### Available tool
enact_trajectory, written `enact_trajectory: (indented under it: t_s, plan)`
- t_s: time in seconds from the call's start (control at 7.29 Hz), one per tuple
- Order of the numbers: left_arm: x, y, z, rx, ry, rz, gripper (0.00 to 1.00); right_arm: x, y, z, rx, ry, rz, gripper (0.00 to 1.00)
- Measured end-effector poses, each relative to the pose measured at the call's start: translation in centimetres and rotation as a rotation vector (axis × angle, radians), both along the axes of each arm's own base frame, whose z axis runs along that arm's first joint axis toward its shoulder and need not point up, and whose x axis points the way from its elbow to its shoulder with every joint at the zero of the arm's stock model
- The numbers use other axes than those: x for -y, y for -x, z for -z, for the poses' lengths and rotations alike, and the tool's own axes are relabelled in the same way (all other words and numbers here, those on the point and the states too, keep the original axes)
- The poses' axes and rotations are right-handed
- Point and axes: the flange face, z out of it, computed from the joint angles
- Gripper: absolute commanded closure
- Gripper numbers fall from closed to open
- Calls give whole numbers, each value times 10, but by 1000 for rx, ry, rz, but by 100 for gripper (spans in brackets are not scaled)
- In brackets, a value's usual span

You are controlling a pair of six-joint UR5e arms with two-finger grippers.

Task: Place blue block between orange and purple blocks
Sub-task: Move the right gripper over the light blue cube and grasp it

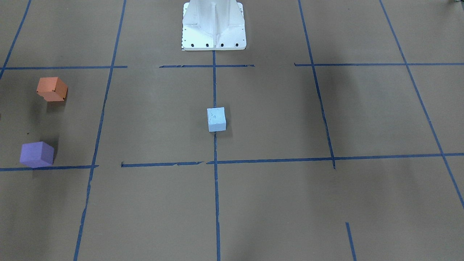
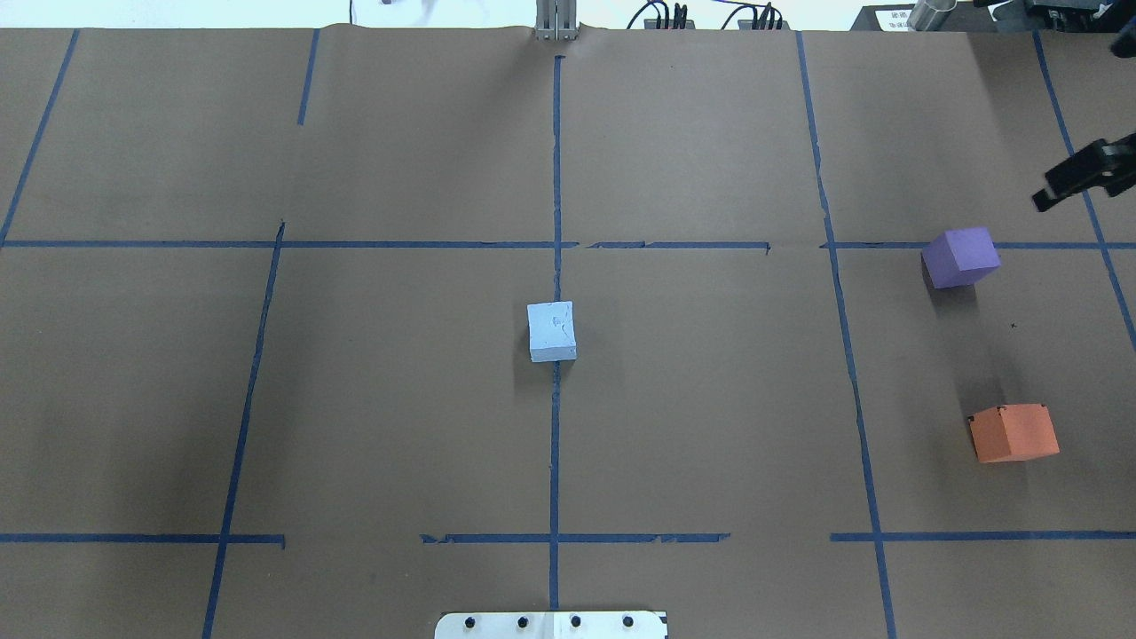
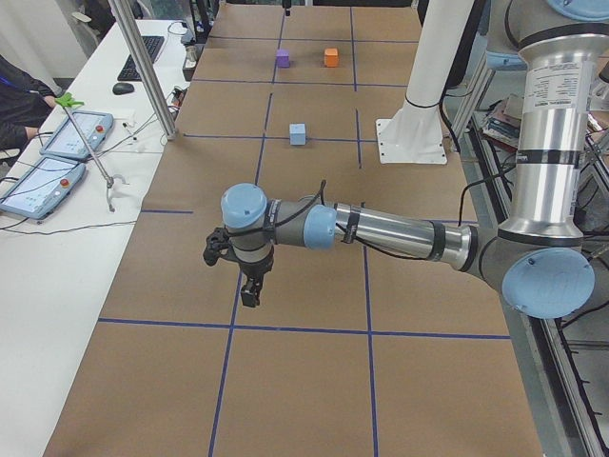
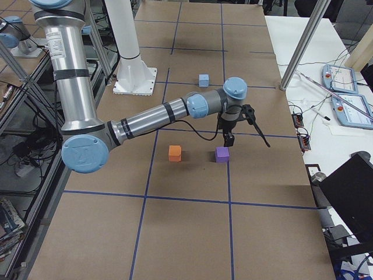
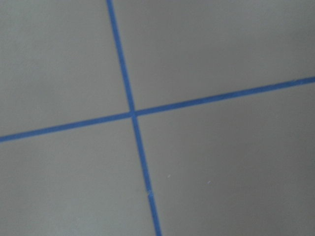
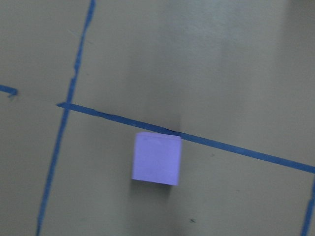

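Blue block [image 2: 551, 331]: centre frame on the tabletop [image 2: 355, 399], untouched.
Orange block [image 2: 1013, 432]: lower right.
Purple block [image 2: 959, 256]: right, above orange, a gap between them.
Right end effector [image 4: 247, 143]: spread, near purple.
Left end effector [image 3: 228, 281]: empty, whether open or closed cannot be told.

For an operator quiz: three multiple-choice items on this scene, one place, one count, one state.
1. The light blue foam cube sits: A on the middle tape line; B at the table's edge; C on the robot's base.
2. Foam cubes present: A two; B three; C four.
3. The blue cube is: A held aloft; B resting flat; C tipped up.
1A, the line runs under it. 2B, blue, orange foam cube, purple foam cube. 3B, flat on the brown paper table, untouched.
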Motion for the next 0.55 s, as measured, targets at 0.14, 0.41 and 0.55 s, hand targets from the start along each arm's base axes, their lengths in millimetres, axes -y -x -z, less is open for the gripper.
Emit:
enact_trajectory:
  t_s: [0.14,0.41,0.55]
  plan:
    - [-3,2,-3,-9,1,0,0,2,56,49,18,10,-3,0]
    - [-3,3,-2,-13,-5,2,0,-21,191,136,2,34,-35,0]
    - [-3,3,-1,-14,-7,2,0,-40,256,175,-6,49,-77,0]
